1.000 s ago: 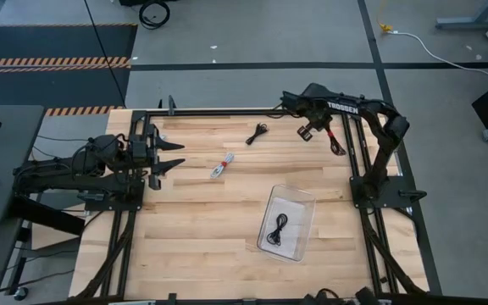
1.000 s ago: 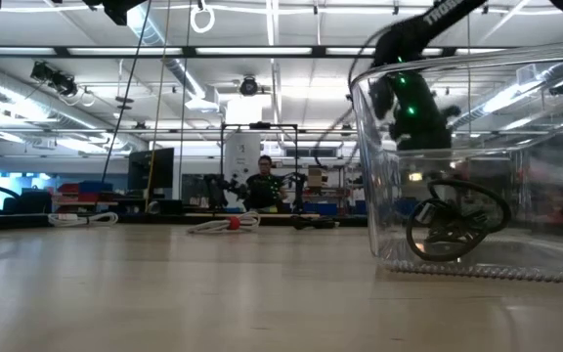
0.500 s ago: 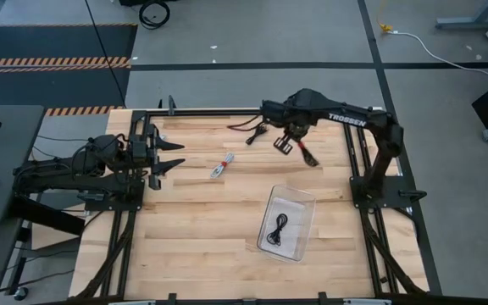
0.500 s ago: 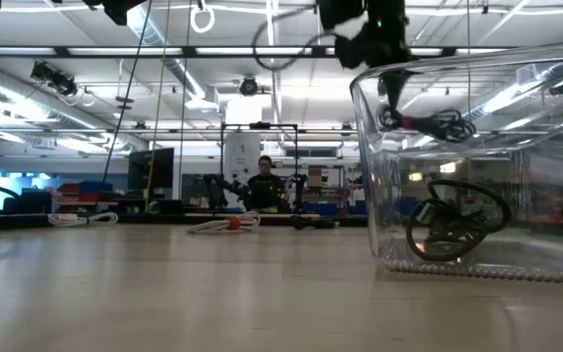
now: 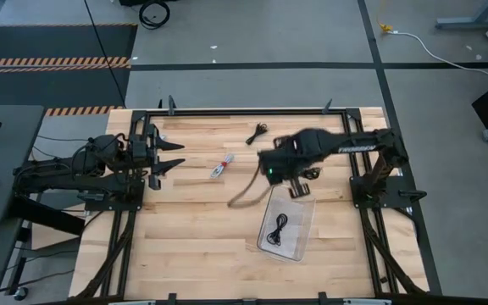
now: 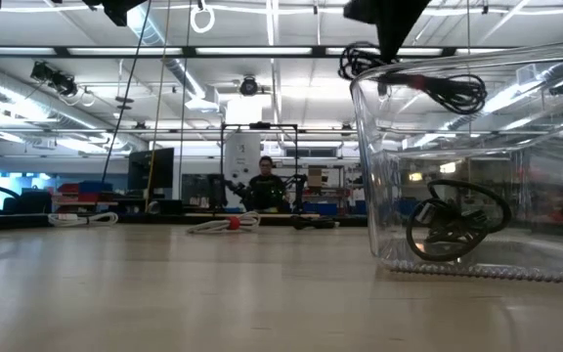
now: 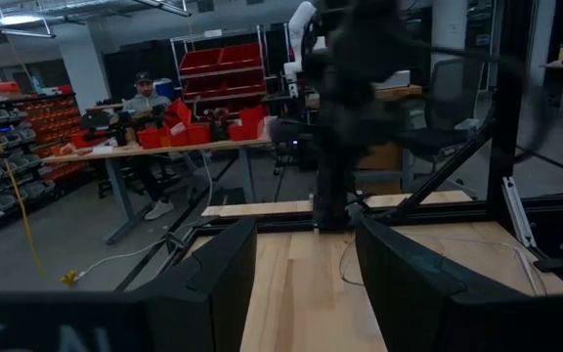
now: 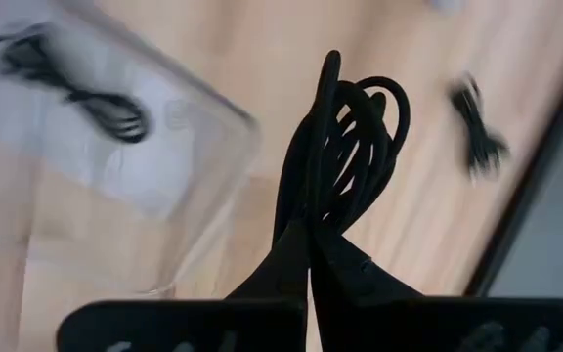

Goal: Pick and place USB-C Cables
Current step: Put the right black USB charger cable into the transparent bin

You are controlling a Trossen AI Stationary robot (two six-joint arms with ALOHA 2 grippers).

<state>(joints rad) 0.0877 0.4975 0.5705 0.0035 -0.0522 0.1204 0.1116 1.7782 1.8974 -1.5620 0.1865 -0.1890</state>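
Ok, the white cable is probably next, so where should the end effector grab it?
Across the middle of the white cable, from straight above: it lies flat, a slim diagonal bundle with bare table around, so it can be pinched across its narrow width. The right end effector holds a black cable.
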